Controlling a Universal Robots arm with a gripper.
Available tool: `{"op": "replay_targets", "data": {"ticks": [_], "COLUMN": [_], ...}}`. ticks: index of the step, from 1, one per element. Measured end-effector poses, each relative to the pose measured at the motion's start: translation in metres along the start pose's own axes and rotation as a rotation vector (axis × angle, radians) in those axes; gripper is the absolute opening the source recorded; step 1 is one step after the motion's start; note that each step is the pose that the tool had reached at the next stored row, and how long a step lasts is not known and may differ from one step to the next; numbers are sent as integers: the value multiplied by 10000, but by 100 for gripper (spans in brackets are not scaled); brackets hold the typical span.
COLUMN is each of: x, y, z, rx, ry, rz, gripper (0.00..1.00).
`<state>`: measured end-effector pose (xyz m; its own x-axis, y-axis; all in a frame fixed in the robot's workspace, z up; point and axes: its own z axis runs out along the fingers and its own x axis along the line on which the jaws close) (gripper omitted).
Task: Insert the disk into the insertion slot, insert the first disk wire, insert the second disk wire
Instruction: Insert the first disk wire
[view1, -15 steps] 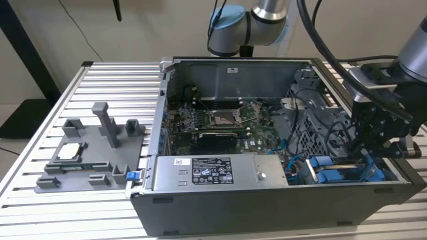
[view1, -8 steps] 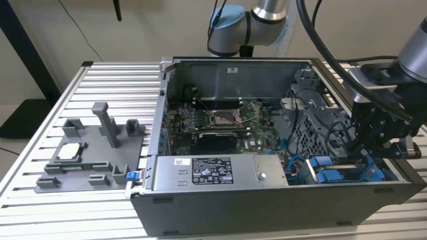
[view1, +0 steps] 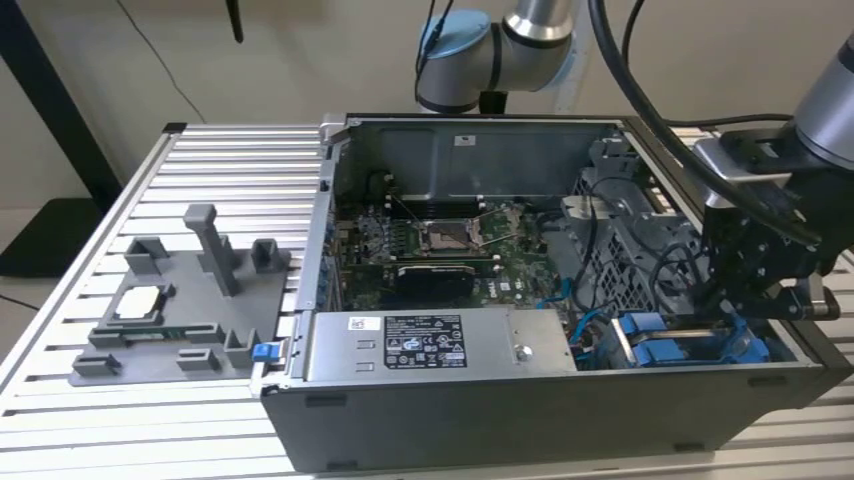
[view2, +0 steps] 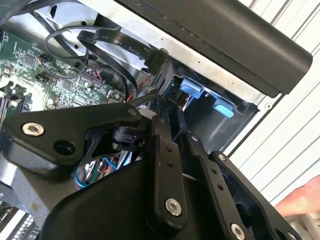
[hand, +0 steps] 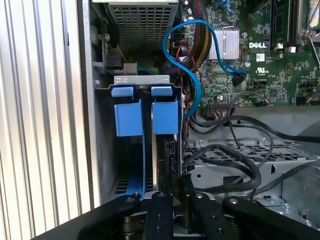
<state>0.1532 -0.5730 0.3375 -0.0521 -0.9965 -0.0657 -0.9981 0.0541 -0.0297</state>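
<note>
Hanging inside case (view1: 534, 425), gripper (hand: 175, 186), slatted table (view1: 60, 400), beige wall (view1: 307, 50)

A black label (view1: 420, 342) with white print and small symbols sits on the grey power supply (view1: 534, 345) at the near side of the computer case (view1: 534, 415) in the exterior view; its lines are too small to read. White lettering (hand: 257, 45) marks the motherboard (hand: 280, 75) in the first wrist view. More white lettering runs along the flat black cable (view2: 117, 45) in the second wrist view.

The claw (hand: 175, 189) hangs close over the insertion slot (hand: 142, 80), where two blue carrier tabs (hand: 164, 116) sit side by side, near a looping blue cable (hand: 192, 75).
</note>
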Motion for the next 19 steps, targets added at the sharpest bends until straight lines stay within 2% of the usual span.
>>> {"op": "replay_targets", "data": {"ticks": [3,4,7,10,15,19], "x": [2,3,5,4,-10,-27], "y": [4,6,11,10,4,1], "z": [25,36,65,44,-169,-286], "rx": [1,1,1,-3,-16,-16], "ry": [-2,1,-5,0,0,1], "rz": [14,19,31,36,40,38], "gripper": [0,100,100,100,100,100]}}
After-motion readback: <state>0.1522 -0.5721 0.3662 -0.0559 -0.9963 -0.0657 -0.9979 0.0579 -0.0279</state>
